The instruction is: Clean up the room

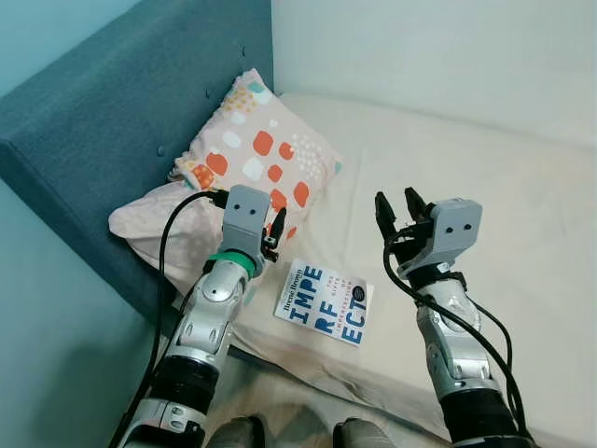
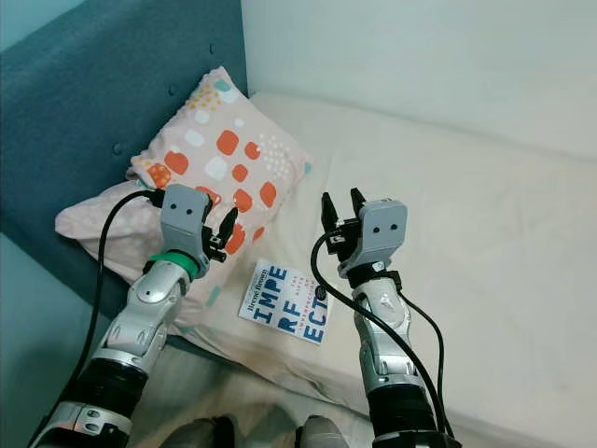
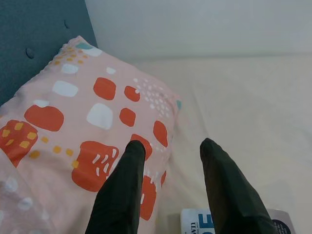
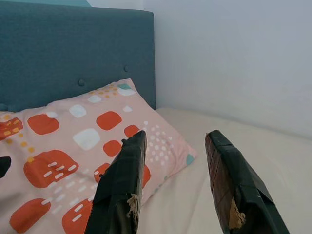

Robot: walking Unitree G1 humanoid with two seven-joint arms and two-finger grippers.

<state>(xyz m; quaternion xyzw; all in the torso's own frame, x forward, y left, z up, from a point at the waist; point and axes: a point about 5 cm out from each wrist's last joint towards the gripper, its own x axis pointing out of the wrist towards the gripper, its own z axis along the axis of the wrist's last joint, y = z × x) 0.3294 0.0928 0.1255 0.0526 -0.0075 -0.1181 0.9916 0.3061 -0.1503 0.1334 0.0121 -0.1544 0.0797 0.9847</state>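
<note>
A white book (image 1: 324, 303) with blue letters lies flat near the bed's front edge, between my two arms. A pink pillow (image 1: 263, 151) with orange and white patches leans against the headboard behind it. My left gripper (image 1: 276, 227) hovers open above the pillow's lower corner, just left of the book; the book's corner (image 3: 197, 220) shows under its fingers. My right gripper (image 1: 397, 211) is open and raised above the sheet, to the right of the book, holding nothing.
The cream mattress (image 1: 485, 215) stretches to the right and back. A teal padded headboard (image 1: 103, 121) runs along the left, and a pale wall (image 1: 448, 47) stands behind the bed. My feet (image 1: 289, 435) show at the bed's front edge.
</note>
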